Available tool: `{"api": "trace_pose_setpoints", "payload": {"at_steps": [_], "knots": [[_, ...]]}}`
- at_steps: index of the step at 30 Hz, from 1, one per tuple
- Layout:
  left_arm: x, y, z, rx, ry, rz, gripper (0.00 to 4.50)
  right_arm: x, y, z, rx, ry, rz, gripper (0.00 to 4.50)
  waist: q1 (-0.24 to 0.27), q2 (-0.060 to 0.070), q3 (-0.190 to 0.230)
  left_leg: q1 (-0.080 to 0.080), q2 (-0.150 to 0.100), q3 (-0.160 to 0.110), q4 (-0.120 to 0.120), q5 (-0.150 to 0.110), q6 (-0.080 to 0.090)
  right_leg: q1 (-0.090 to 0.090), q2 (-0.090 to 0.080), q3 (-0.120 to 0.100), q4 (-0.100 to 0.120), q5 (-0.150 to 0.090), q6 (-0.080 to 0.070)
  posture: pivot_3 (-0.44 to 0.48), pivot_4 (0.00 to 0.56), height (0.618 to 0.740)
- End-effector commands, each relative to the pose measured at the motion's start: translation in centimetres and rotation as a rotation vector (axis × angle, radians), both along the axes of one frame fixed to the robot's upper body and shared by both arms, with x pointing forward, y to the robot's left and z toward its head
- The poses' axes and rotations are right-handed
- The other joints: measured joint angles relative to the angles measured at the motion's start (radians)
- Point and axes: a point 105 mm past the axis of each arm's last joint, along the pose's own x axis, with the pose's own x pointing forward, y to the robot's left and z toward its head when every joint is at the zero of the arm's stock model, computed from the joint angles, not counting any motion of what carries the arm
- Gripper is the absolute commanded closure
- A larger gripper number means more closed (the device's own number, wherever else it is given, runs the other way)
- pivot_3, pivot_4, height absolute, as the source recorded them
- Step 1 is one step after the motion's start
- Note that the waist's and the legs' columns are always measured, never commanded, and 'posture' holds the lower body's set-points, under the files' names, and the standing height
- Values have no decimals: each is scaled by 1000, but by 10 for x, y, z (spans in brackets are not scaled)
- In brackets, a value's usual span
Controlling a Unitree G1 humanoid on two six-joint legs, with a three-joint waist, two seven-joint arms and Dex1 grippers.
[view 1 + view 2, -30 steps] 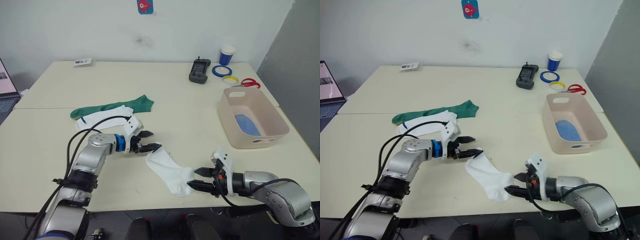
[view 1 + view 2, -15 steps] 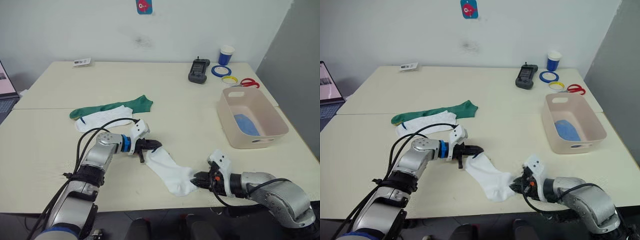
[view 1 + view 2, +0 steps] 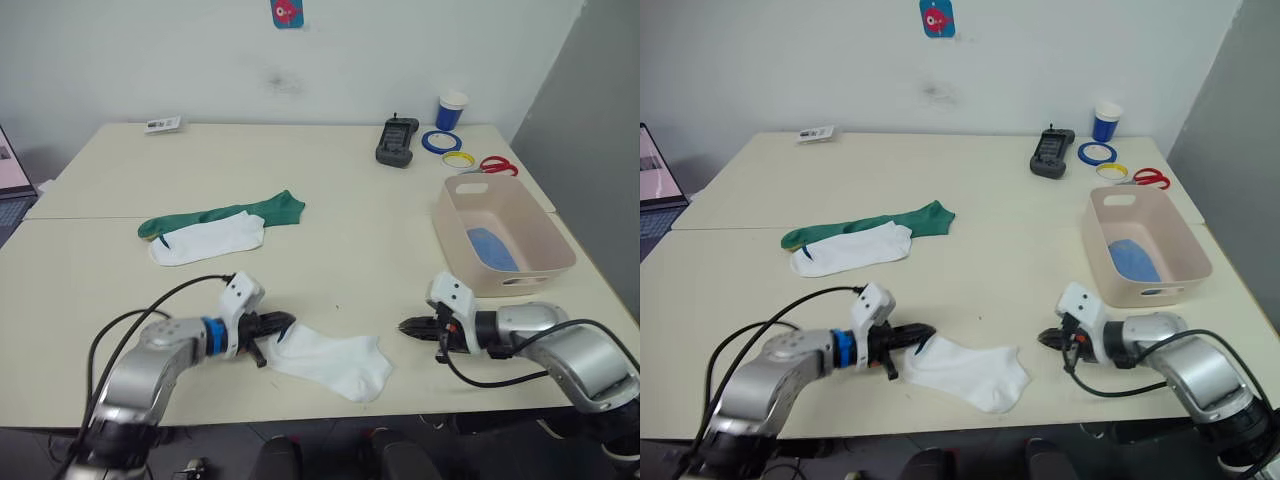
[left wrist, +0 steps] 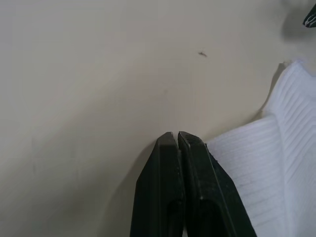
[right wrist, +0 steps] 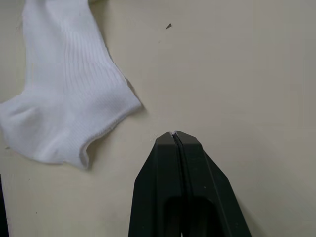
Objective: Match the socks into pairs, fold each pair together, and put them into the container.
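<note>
A white sock point(image 3: 330, 362) lies flat near the table's front edge. My left gripper point(image 3: 284, 323) is shut on the sock's toe end, with the fabric point(image 4: 266, 173) beside one finger point(image 4: 165, 163). My right gripper point(image 3: 405, 326) is shut on nothing, a short way right of the sock's cuff point(image 5: 64, 113). A green sock point(image 3: 225, 214) lies at mid-left, and a second white sock point(image 3: 205, 241) partly overlaps it. The pale pink container point(image 3: 470, 270) stands at the right with a light blue sock point(image 3: 492, 248) inside.
At the back right are a black device point(image 3: 398, 142), a blue-and-white cup point(image 3: 452, 110), two tape rolls point(image 3: 441, 141), and red scissors point(image 3: 497, 166). A small card point(image 3: 164, 124) lies at the back left. A laptop point(image 3: 655, 170) sits at the far left edge.
Both grippers went from open to shut. The white sock shifted toward the front edge and lies flatter. My right gripper came off its cuff and moved right; my left arm drew back left.
</note>
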Motion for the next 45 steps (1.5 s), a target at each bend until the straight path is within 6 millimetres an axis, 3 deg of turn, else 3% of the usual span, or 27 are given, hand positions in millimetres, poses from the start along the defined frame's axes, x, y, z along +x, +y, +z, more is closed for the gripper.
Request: {"api": "trace_pose_setpoints", "payload": {"at_steps": [1,7,12,15,20,28,35,45], "knots": [[-1,0,14,-10,-58,57,4500,-16,9,5,66,56,53,4116,4,0,0,0,0,0,0,0,0,1,0,-1,0,0,0,0,150,740],[-6,-8,9,-13,-48,49,4500,-32,28,-7,98,137,48,2293,2,0,0,0,-1,0,0,0,0,0,-1,0,0,0,0,0,150,740],[-6,-10,8,-9,-45,45,4500,-35,35,-18,86,161,26,2293,1,0,0,0,-1,0,0,0,0,0,0,0,0,0,0,0,150,740],[-5,-10,8,-9,-45,44,4500,-36,38,-16,105,181,32,2877,1,0,0,0,-1,0,0,0,0,0,0,0,0,0,0,0,150,740],[-4,-8,10,-6,-49,42,4500,-34,39,-13,124,184,19,4485,1,0,0,0,-1,0,0,0,0,0,0,0,0,0,0,0,150,740],[-4,-3,14,-38,-78,123,4500,-12,12,2,98,134,-18,4485,1,0,0,0,-1,0,0,0,0,0,0,0,0,0,0,0,150,740],[-2,-22,10,-79,-87,163,4500,17,-18,8,30,118,8,4485,1,0,0,0,-1,0,0,0,0,0,0,0,0,0,0,0,150,740],[8,-36,15,-156,-156,259,4500,38,-9,2,20,130,80,4485,0,0,0,0,-1,1,0,0,0,0,0,1,0,0,0,0,150,740]]}}
